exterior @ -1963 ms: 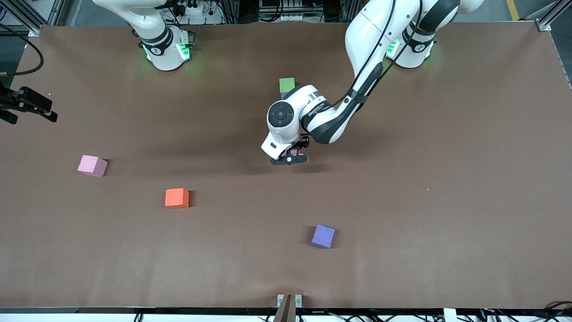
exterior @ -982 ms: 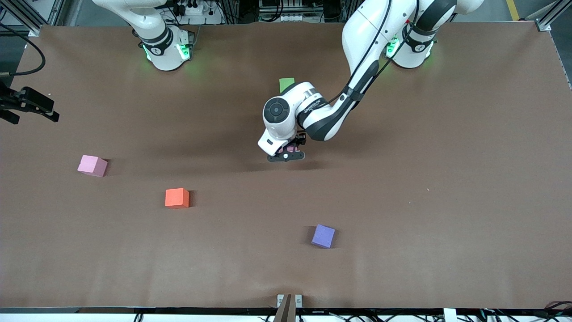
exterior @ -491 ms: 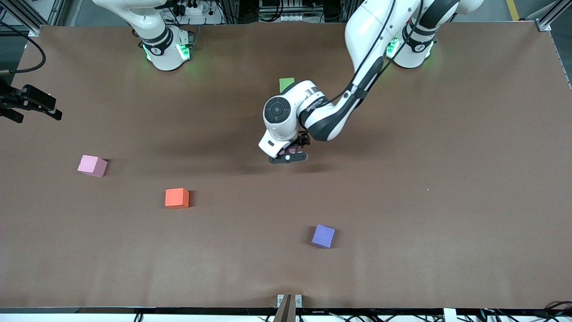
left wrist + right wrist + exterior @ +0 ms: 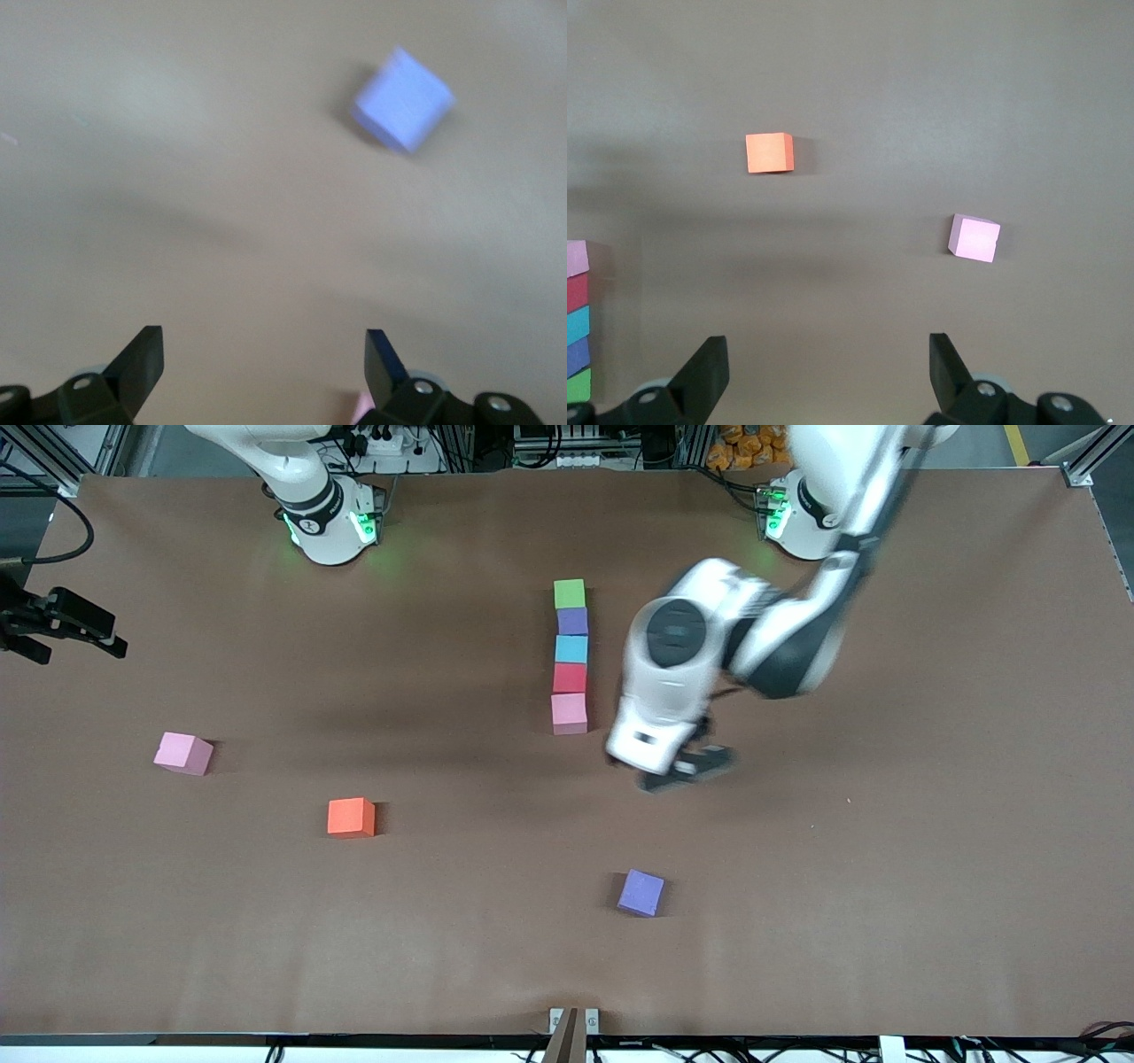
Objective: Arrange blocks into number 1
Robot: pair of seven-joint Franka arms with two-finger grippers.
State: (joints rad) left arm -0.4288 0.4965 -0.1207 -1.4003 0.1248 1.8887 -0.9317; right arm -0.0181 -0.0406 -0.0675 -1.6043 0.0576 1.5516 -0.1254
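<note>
Five blocks lie touching in a straight column: green point(image 4: 570, 593) farthest from the front camera, then purple point(image 4: 572, 621), light blue point(image 4: 571, 649), red point(image 4: 570, 677) and pink point(image 4: 569, 713) nearest. My left gripper point(image 4: 687, 771) point(image 4: 263, 354) hangs open and empty over bare table beside the column's pink end. Loose on the table are a purple block point(image 4: 640, 892) point(image 4: 403, 99), an orange block point(image 4: 351, 817) point(image 4: 770, 152) and a second pink block point(image 4: 183, 753) point(image 4: 974, 237). My right gripper point(image 4: 828, 354) is open, held high, holding nothing.
The brown table point(image 4: 886, 824) carries only the blocks. The right arm's black hand point(image 4: 66, 627) shows at the table's edge by the right arm's end. The column's edge point(image 4: 578, 328) shows in the right wrist view.
My left gripper opened, let go of the pink block at the column's near end, rose and swung toward the left arm's end, uncovering the column. The right arm barely drifted.
</note>
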